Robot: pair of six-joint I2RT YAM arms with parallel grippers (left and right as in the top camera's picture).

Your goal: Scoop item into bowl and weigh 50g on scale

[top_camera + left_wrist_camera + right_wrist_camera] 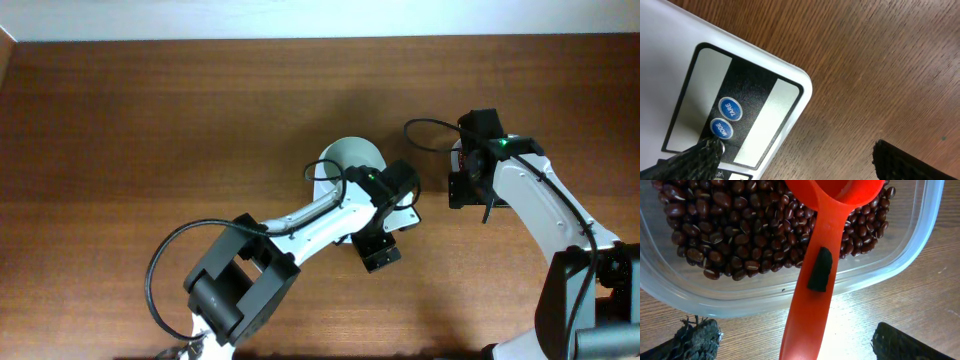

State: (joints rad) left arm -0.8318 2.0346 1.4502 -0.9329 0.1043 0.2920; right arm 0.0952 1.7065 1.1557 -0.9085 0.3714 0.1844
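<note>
Glossy dk red-brown beans (740, 235) lie in clear tub (690, 296).

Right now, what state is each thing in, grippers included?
beans: loose pile in the clear container.
clear container: uncovered, beans inside.
red scoop: head on the beans, handle over the rim, ungripped.
scale: lying flat, no readout legible.
bowl: upright, partly hidden.
left gripper: open, one finger by the MODE button.
right gripper: open, straddling the scoop handle.
</note>
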